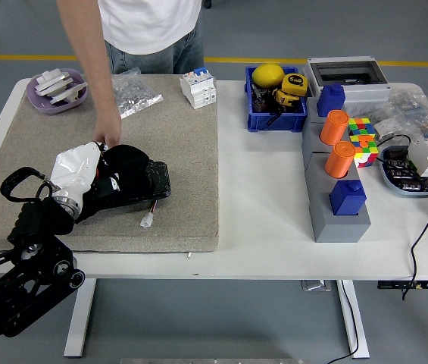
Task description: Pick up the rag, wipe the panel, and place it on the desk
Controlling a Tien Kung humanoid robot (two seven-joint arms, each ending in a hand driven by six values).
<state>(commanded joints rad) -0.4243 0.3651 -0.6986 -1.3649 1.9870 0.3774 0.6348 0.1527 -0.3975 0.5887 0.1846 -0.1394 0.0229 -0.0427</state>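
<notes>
right now your left robot hand (85, 171), sheathed in a white covering, lies on the black panel (134, 186) on the beige mat (176, 144) at the left of the desk (259, 205). a dark rag (123, 158) is bunched at its tip on the panel's far end, though you cannot tell from here whether the fingers are clenched on it or merely pressing it down. the left arm comes up from the lower left corner across the near edge of the mat. a person stands at the far side, and the person's hand (107, 135) reaches down to the panel's far edge, just beside the rag. a small white connector (147, 221) on red wires lies on the mat next to the panel's near side. further back sit a purple dish (56, 91) and a clear bag (132, 92). your right robot hand is out of view.
</notes>
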